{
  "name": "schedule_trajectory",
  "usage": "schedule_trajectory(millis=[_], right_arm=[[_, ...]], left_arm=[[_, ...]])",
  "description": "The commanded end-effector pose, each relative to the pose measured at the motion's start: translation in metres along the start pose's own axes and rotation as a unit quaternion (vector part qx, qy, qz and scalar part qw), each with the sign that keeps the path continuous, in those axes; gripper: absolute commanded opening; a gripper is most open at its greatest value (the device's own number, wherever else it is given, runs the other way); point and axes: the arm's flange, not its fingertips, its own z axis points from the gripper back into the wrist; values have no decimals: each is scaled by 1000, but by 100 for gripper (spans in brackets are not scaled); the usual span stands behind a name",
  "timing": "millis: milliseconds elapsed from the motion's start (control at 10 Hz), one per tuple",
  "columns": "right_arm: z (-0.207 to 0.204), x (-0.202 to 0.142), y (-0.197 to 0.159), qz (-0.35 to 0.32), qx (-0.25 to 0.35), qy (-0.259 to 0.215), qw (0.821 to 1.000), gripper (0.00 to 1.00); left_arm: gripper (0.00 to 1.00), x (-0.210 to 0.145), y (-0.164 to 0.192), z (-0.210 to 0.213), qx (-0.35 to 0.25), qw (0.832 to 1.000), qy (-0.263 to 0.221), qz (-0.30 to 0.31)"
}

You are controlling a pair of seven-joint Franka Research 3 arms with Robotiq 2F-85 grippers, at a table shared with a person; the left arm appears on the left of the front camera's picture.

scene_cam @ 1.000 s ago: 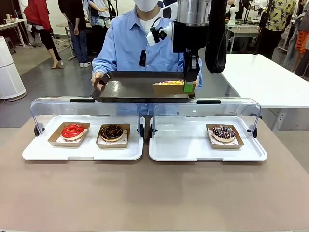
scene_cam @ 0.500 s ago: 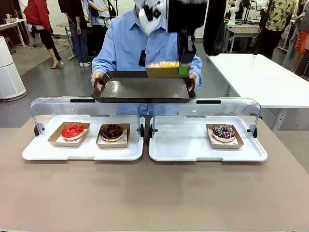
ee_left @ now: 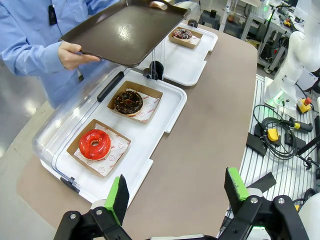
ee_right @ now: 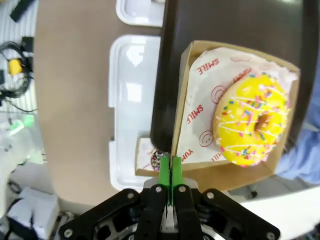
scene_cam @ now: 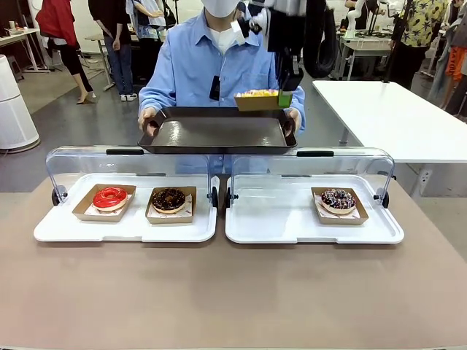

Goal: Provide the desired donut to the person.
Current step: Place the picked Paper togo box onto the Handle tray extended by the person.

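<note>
The person [scene_cam: 197,65] in a light blue shirt holds a dark serving tray [scene_cam: 217,133] with both hands across the table. My right gripper [scene_cam: 286,93] is shut on the wall of a cardboard box [scene_cam: 255,103] carrying the yellow sprinkled donut [scene_cam: 255,93], over the tray's far right part. In the right wrist view the green pads [ee_right: 167,170] pinch the box edge, with the yellow donut [ee_right: 252,125] above the dark tray [ee_right: 225,25]. Whether the box touches the tray I cannot tell. My left gripper [ee_left: 177,190] hangs open over the table's left end.
Two white display trays [scene_cam: 124,227] [scene_cam: 292,227] with raised clear lids sit on the brown table. The left one holds a red donut [scene_cam: 109,197] and a chocolate donut [scene_cam: 168,198]; the right one a dark sprinkled donut [scene_cam: 338,199]. Other people stand far behind.
My right gripper has carried the boxed yellow donut up from close by the tray's near right edge and farther over the tray. The left gripper stays open.
</note>
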Motion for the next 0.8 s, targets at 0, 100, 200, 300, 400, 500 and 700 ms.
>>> schedule_trajectory(millis=[0, 100, 200, 300, 400, 500, 700], right_arm=[[-11, -3, -21, 26, 12, -27, 999, 1], [-22, -7, -29, 27, 14, -28, 999, 1], [-32, -9, -29, 26, 22, -28, 999, 1], [-38, -11, -32, 25, 23, -29, 999, 1], [-42, -13, -35, 20, 21, -31, 999, 1], [-48, -15, -36, 12, 22, -22, 999, 1], [-57, -15, -36, 16, 23, -28, 999, 1]], left_arm=[[100, 0, -1, 0, 0, 1000, 0, -1], [100, 0, -1, 0, 0, 1000, 0, -1], [100, 0, -1, 0, 0, 1000, 0, -1], [100, 0, -1, 0, 0, 1000, 0, -1], [100, 0, -1, 0, 0, 1000, 0, -1], [100, 0, -1, 0, 0, 1000, 0, -1], [100, 0, -1, 0, 0, 1000, 0, -1]])
